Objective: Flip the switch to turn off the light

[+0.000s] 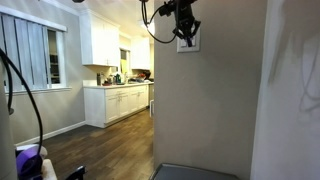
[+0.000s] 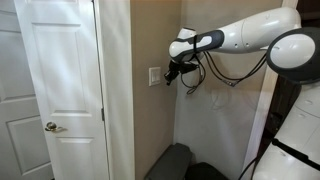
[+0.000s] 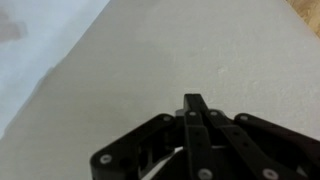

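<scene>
Door (image 2: 60, 80), white and closed, stands left of the switch (image 2: 154, 76), beyond the wall's corner edge. The switch sits upright on the beige wall (image 2: 150, 130), bare surface below it. Just right of the switch, the gripper (image 2: 171, 72) reaches its plate edge, whether touching I cannot tell; its 2 fingers (image 3: 192, 108) are pressed together, holding nothing. Farther right of the switch, under the arm (image 2: 245, 35), is more wall.

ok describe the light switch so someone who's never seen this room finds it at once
Find the white panelled door with the metal handle; just right of its frame is a strip of beige wall. On it, above handle height, sits the small white rectangular switch plate, the only fitting on that wall, with the robot's black tool next to it.
</scene>
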